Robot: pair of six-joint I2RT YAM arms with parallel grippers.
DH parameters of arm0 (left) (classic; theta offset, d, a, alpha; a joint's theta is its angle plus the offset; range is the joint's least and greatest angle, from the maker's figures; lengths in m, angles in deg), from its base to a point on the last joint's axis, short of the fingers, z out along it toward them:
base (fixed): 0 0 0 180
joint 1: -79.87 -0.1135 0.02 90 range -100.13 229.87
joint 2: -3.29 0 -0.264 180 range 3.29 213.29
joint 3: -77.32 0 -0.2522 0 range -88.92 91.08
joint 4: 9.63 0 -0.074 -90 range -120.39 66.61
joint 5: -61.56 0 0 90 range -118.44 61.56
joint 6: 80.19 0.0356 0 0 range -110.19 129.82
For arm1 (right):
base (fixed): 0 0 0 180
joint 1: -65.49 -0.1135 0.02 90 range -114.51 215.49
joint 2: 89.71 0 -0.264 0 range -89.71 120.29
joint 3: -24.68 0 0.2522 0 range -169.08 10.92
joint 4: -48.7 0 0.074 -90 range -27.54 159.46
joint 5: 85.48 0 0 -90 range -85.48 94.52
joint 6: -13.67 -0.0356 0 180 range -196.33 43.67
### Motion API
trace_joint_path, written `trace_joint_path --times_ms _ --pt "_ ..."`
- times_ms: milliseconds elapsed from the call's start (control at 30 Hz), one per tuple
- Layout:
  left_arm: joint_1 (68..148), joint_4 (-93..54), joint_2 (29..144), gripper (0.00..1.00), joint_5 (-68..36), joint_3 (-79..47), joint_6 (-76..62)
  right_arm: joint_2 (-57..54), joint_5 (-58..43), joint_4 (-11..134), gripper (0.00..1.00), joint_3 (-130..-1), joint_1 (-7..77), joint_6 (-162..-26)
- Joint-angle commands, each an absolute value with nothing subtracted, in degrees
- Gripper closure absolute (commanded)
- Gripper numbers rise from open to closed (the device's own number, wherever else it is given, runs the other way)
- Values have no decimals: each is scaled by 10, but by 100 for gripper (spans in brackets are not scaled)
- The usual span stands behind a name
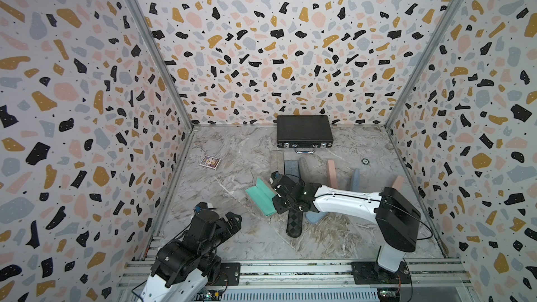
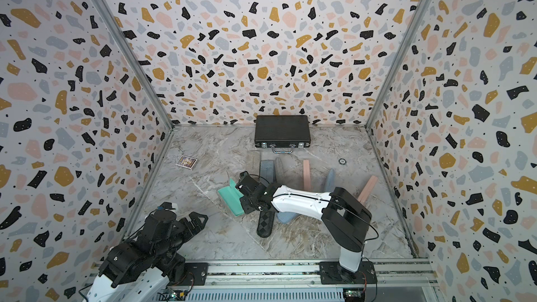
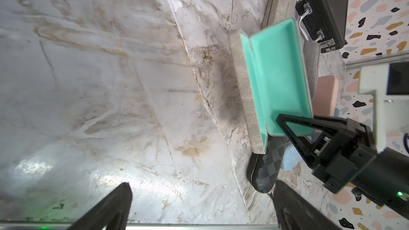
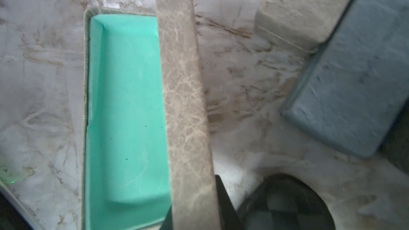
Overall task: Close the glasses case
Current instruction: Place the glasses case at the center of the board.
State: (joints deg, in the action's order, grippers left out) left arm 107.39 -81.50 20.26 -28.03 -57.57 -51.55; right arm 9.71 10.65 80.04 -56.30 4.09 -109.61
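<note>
1. Where the worktop [image 1: 261, 254] is bare, it shows a glossy marble print, grey-white with brown veins. Terrazzo-patterned walls [image 1: 72, 97] enclose it on three sides and meet at metal corner posts. A slotted metal rail runs along the near edge.
2. Near left: the left hand [image 3: 202, 185] hangs over bare worktop, its fingers spread fully apart and holding nothing.
3. Beyond it, near the left wall, a small printed card box [image 1: 209, 162] lies flat.
4. Centre: the glasses case [image 1: 260, 199] is held open above the worktop. Its shell is a flat rectangle with a mottled grey-beige covering, and the lining is smooth mint green.
5. The right hand [image 1: 275, 193] is closed narrowly on the tilted-up half of the glasses case. One black finger [image 3: 282, 119] presses against the green lining.
6. Just beside the glasses case lies a black oval case [image 1: 295, 225] with a quilted diamond texture. A pale blue fabric case [image 1: 315, 217] lies next to it.
7. Against the rear wall a black hard-shell briefcase [image 1: 303, 130] lies flat, with metal latches and a metal handle.
8. Centre to right: further slim cases, among them a grey-blue case [image 1: 290, 167] and a pink case [image 1: 331, 174], are spread apart across the worktop.
</note>
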Motion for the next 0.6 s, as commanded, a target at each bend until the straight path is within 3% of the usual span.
trace_joint_path --times_ms 0,267,567 --pt "1071 -785 214 1 -270 -582 -515 61 144 782 93 -531 29 -1172" --pt "1071 -758 231 1 -254 -603 -519 62 158 740 92 -460 19 -1240" --pt "1071 -741 241 1 -249 -619 -524 57 160 753 80 -454 2 -1245"
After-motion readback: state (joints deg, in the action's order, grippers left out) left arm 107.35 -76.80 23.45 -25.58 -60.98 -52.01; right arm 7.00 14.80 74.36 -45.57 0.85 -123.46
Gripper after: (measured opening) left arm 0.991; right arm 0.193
